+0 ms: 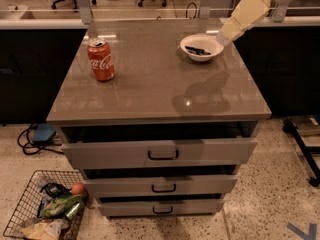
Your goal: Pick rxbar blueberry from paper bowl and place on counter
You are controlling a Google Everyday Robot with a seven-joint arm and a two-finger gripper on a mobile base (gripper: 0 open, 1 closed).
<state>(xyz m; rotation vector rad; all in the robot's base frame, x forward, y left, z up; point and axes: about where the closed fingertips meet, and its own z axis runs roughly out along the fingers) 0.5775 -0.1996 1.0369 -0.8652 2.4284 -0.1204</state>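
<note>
Not yet down at round white paper bowl (189,51), gripper (223,36)

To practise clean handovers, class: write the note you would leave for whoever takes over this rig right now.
The gripper is not yet down at the paper bowl, at the far right of the counter.
The rxbar blueberry lies in the bowl, not yet picked.
A Coca-Cola can stands upright at the counter's far left, apart from the bowl.
Done: nothing moved yet.
Left: grasp the bar, lift it out, set it on the counter.
</note>
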